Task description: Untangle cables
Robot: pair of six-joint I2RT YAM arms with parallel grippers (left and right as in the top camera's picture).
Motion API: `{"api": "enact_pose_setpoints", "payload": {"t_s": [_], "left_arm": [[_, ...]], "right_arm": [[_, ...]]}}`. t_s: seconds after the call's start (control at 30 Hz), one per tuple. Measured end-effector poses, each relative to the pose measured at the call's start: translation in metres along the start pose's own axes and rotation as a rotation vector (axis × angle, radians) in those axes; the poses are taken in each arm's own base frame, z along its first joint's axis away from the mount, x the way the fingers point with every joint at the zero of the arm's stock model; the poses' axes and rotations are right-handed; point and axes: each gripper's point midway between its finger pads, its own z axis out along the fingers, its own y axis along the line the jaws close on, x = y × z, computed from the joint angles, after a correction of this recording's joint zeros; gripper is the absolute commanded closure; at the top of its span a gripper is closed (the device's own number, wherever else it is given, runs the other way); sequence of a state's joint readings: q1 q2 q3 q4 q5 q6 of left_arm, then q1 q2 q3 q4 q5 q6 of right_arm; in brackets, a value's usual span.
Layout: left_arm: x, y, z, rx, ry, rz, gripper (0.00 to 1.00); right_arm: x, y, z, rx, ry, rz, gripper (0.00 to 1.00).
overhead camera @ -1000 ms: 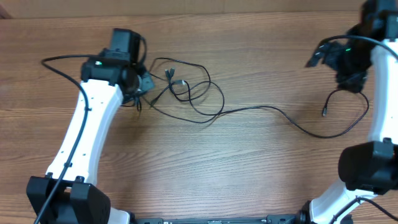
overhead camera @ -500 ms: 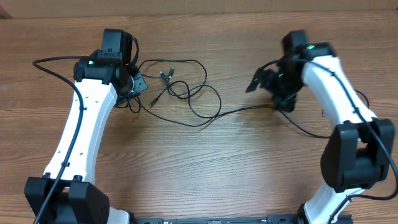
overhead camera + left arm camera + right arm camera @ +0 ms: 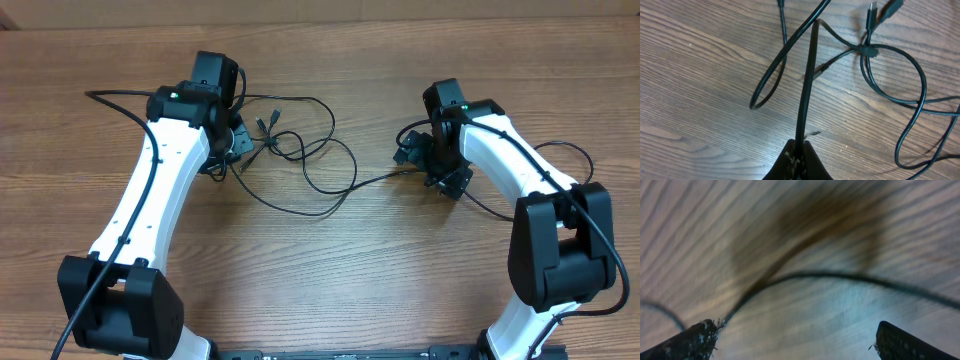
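The step in hand seems to be pulling the tangle apart. On the left side, the left arm reaches forward from its base, and the left hand [image 3: 232,140] is closed tight on one strand of the cables [image 3: 290,146]. In the left wrist view this strand rises straight from between the fingers toward the tangle. The cables lie on the worktop [image 3: 330,260] between the two arms: a bunch of crossing loops with small plugs [image 3: 268,120] just beside the left hand, and one long strand that runs to the right. The right arm bends inward over this long strand, and the right hand [image 3: 428,160] is wide open and low above the worktop. The strand crosses just in front of its fingers and is not gripped. I judge that the next move asks the right hand to close on the strand and draw it to the right, while the left hand holds firm. The pull should be slow, because the loops can tighten.
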State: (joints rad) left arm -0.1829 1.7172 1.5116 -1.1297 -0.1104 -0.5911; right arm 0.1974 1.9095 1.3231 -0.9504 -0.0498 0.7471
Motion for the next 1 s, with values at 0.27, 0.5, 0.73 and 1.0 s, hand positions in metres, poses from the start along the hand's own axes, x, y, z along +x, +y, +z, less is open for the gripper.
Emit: {"api": "enact_pose_setpoints", "payload": {"t_s": [0.27,0.5,0.73,1.0], "left_arm": [[0.007,-0.011,0.000,0.007,0.003,0.033,0.96],[0.009,-0.014,-0.001,0.010,0.004,0.045,0.96],[0.009,-0.014,-0.001,0.011,0.004,0.045,0.96],[0.009,-0.014,-0.001,0.010,0.004,0.045,0.96]], "right_arm": [[-0.012,-0.003,0.024,-0.038,-0.079,0.177,0.30],[-0.022,-0.009,0.024,-0.014,-0.136,0.280,0.57],[-0.030,-0.032,0.021,0.092,-0.218,0.323,0.91],[-0.038,-0.040,0.018,0.131,-0.275,0.337,0.96]]}}
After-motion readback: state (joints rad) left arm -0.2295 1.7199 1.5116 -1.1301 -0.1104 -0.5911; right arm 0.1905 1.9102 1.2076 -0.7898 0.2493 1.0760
